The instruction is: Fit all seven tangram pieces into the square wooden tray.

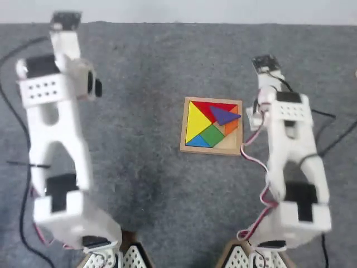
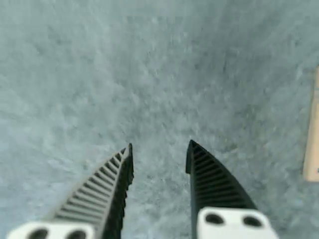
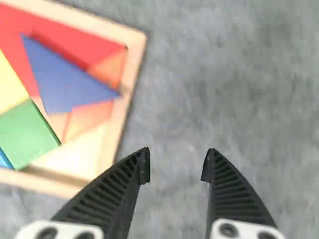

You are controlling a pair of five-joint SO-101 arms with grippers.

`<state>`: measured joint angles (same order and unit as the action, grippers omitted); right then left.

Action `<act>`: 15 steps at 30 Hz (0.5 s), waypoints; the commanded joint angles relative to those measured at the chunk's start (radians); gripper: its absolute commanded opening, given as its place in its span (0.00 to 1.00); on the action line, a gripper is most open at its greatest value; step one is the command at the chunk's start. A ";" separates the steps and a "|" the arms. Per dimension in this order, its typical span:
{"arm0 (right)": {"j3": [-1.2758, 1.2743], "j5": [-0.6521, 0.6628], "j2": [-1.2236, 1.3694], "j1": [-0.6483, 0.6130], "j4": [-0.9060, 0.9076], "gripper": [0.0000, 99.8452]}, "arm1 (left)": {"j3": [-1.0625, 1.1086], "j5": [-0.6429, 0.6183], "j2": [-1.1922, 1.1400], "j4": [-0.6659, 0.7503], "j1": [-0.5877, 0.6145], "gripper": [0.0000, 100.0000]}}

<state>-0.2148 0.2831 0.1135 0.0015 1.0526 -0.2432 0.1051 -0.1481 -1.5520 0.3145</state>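
Grey, carpet-like cloth covers the tabletop (image 1: 139, 167), and both arms stand over it. The right hand (image 3: 177, 150) is open, its two ribbed black fingers (image 3: 122, 186) spread with nothing between them. It hangs over bare cloth just beside the square wooden tray (image 3: 134, 64), off the tray's edge on the right arm's side. The left hand (image 2: 160, 144) is open too and holds nothing. It is above plain cloth well apart from the tray, whose pale rim shows as a sliver in the left wrist view.

The tray lies flat between the two arms, nearer the right one. Inside it, a large red triangle (image 1: 215, 106) runs along the far edge and a large yellow triangle (image 1: 195, 123) along the side facing the left arm. A green square (image 1: 212, 135) sits on its corner below them, touching the yellow one. A small blue triangle (image 1: 196, 142) fills the near corner on the left arm's side. An orange piece (image 1: 231, 127) sits against the side facing the right arm. A blue-violet triangle (image 1: 225, 115) lies askew over the red and orange pieces, one point reaching toward the rim beside the right arm. Bare wood (image 1: 228, 142) shows in the near corner on that side.
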 commanded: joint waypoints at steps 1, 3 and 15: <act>0.270 0.011 0.139 -0.062 0.059 0.19 | 0.624 0.051 0.285 0.359 0.008 0.18; 0.354 0.005 0.214 -0.079 0.070 0.19 | 0.849 0.061 0.399 0.514 0.011 0.18; 0.496 -0.203 0.349 -0.199 -0.039 0.19 | 1.245 0.109 0.749 0.666 -0.002 0.18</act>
<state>0.2225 0.1266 0.4833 -0.1473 1.0495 0.9966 0.2002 0.5409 -0.9214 0.3191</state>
